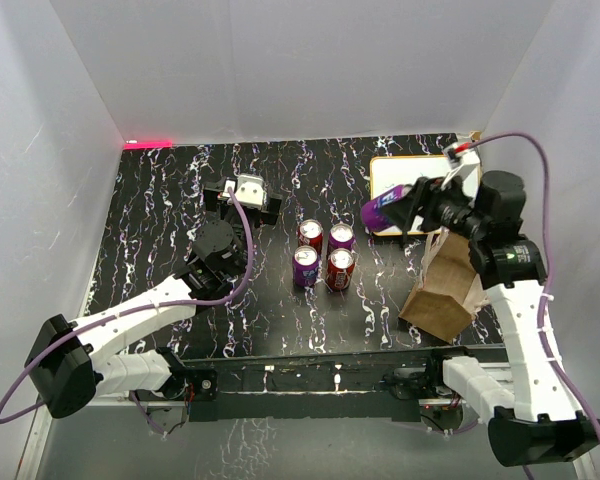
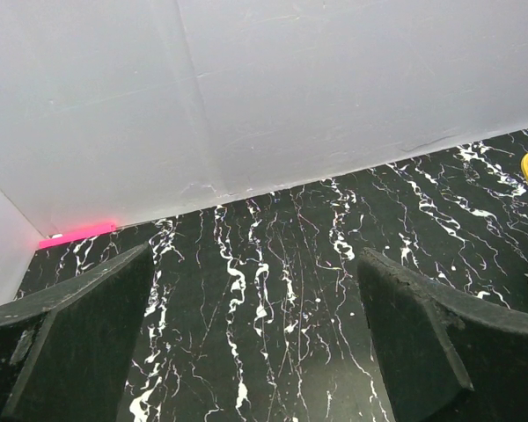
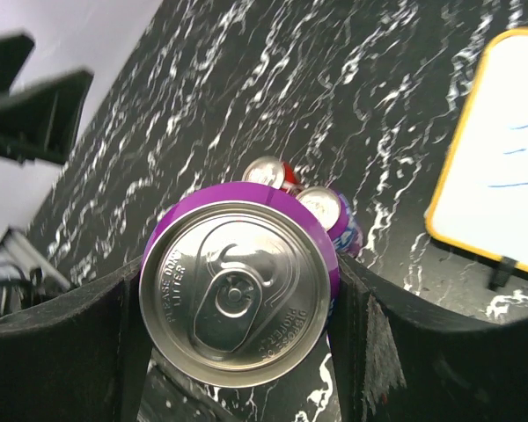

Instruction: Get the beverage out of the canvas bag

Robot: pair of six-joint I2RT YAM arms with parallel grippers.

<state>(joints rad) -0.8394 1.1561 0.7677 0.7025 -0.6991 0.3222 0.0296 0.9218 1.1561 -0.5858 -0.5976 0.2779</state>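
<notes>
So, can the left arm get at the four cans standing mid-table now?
Probably yes: the left claw is open and empty, and only bare marbled table lies between it and the four cans.

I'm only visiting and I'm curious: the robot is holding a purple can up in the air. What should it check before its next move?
1. Grip on the purple can: ok, the right jaws press it on both sides.
2. Can out of the canvas bag: ok, it is held up and apart from the bag.
3. Room to set it down: ok, there is bare table beside the four standing cans.
4. Left jaws out of the way: ok, they are open, empty and off to the left.
5. Bag steady: cannot tell, it looks tilted.
6. More drinks inside the bag: cannot tell, the inside is hidden.
</notes>
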